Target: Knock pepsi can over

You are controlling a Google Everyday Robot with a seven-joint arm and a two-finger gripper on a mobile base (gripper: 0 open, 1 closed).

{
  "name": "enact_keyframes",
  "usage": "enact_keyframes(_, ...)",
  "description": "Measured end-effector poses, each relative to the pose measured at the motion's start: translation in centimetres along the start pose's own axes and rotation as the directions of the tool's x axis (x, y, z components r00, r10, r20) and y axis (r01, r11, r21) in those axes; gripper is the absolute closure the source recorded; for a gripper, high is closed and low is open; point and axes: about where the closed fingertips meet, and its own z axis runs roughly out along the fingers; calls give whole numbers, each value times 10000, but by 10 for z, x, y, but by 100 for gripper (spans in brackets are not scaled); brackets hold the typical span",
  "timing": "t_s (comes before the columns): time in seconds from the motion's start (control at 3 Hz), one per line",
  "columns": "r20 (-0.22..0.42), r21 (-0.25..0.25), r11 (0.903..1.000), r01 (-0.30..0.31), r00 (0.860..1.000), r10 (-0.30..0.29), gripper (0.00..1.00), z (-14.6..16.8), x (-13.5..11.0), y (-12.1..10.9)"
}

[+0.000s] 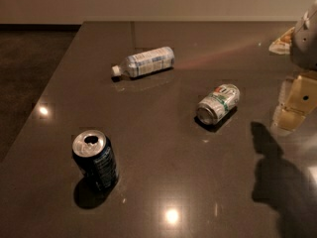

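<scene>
The pepsi can (95, 160) is dark navy blue with a silver top and stands upright, slightly tilted in view, at the front left of the dark table (163, 148). My gripper (295, 105), pale yellow under a grey arm, hangs at the right edge of the view. It is far to the right of the can and a little farther back, and it touches nothing. Its shadow falls on the table at the front right.
A clear plastic bottle (143, 62) with a white cap lies on its side at the back. A silver-green-white can (218, 104) lies on its side between the pepsi can and my gripper. The pale thing at the back right is my gripper's other finger. The table's left edge borders dark floor.
</scene>
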Motion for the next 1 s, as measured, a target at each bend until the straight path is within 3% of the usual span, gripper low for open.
enact_keyframes(0.33, 1, 2, 10000, 0, 10000, 0, 0, 0, 0, 0)
enact_keyframes(0.67, 538, -229, 9987, 456, 9976, -444, 0, -3, -18, 7)
enact_keyframes(1.0, 1465, -447, 9921, 1172, 9831, -1096, 0, -5, -49, 28)
